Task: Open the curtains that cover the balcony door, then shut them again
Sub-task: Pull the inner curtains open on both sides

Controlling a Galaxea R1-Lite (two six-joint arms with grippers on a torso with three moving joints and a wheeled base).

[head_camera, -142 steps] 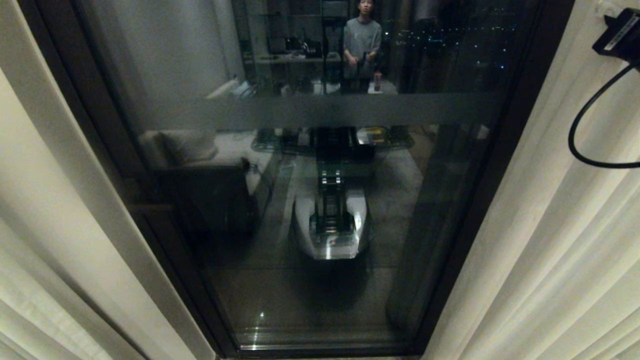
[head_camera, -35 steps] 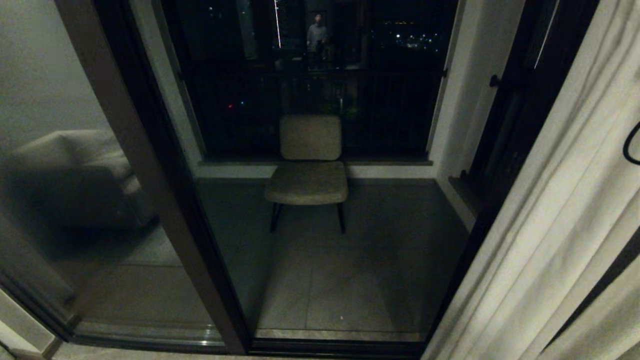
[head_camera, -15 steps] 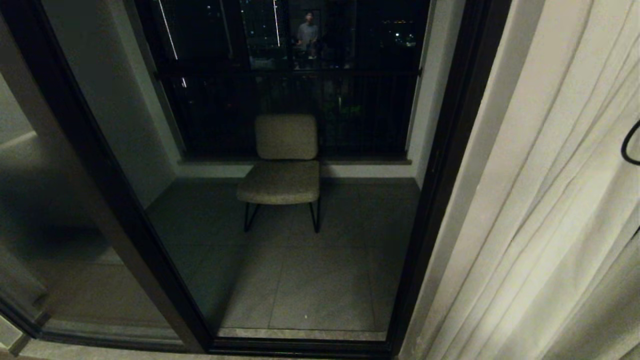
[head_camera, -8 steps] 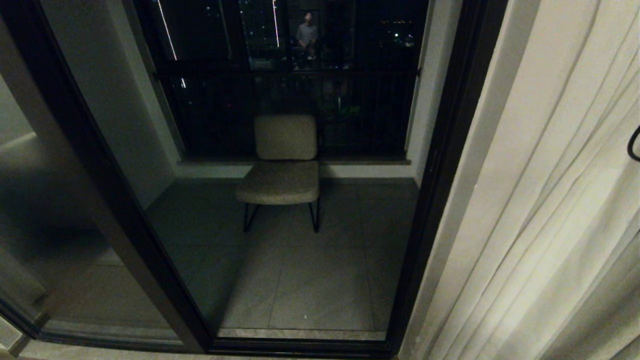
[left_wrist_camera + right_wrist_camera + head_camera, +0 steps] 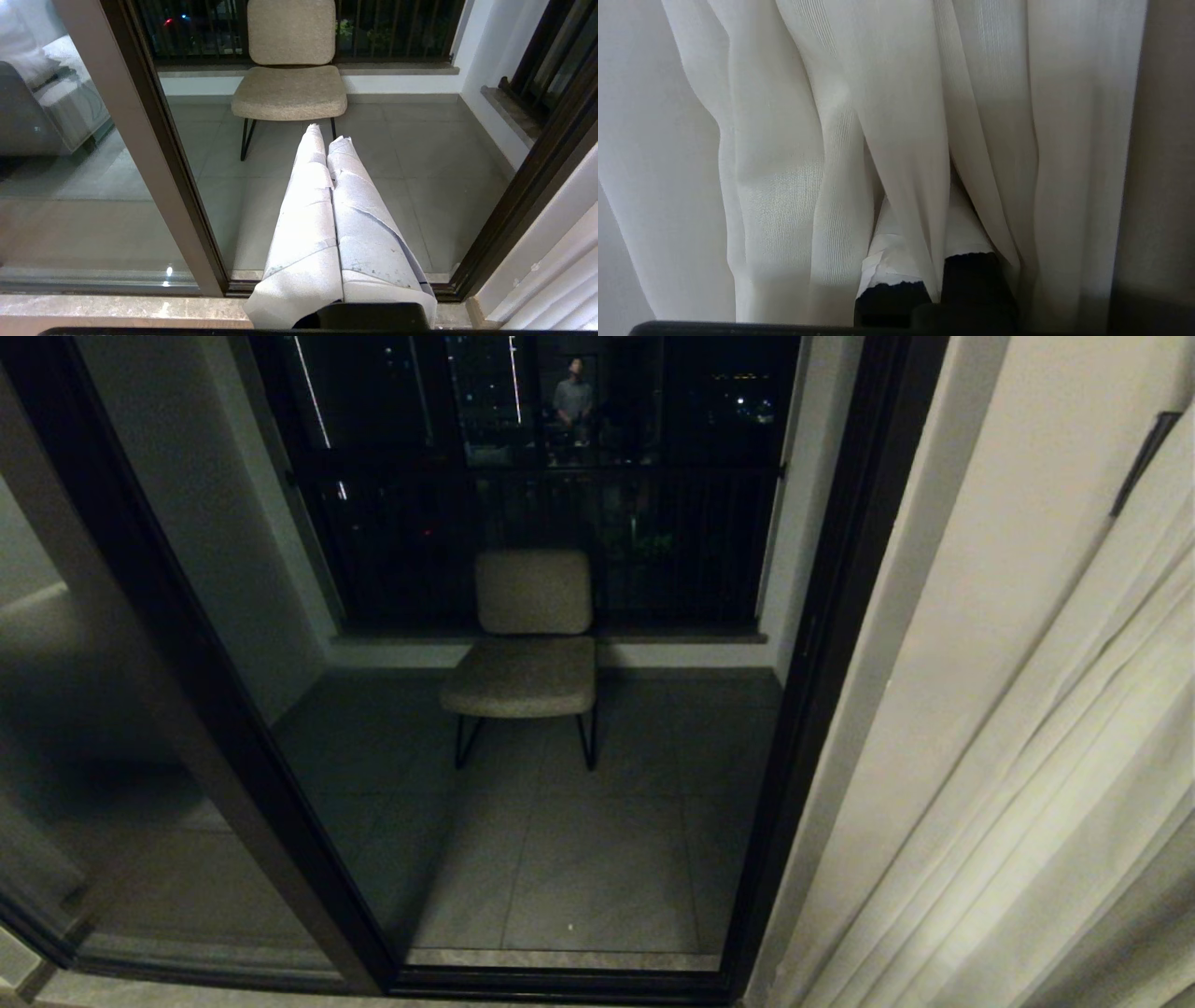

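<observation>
In the head view the curtains (image 5: 1055,784) are drawn off to the right of the doorway, hanging in long cream pleats beside a pale strip of wall, and the balcony door (image 5: 224,728) with its dark frame stands slid to the left, so the opening shows the tiled balcony floor (image 5: 579,859). A beige chair (image 5: 527,644) on thin dark legs sits on that floor with its back to the dark railing (image 5: 560,541), and a person (image 5: 572,399) shows faintly in the dark glass above the railing. Neither arm appears in the head view. The right wrist view shows the right gripper (image 5: 936,261) pushed in among the curtain folds, its paper-wrapped fingers (image 5: 889,261) closed on a pleat of the curtains that runs down between them. The left wrist view shows the left gripper (image 5: 329,140) pointing out toward the chair, apart from the fabric, its two white-wrapped fingers (image 5: 308,205) pressed together and holding nothing
</observation>
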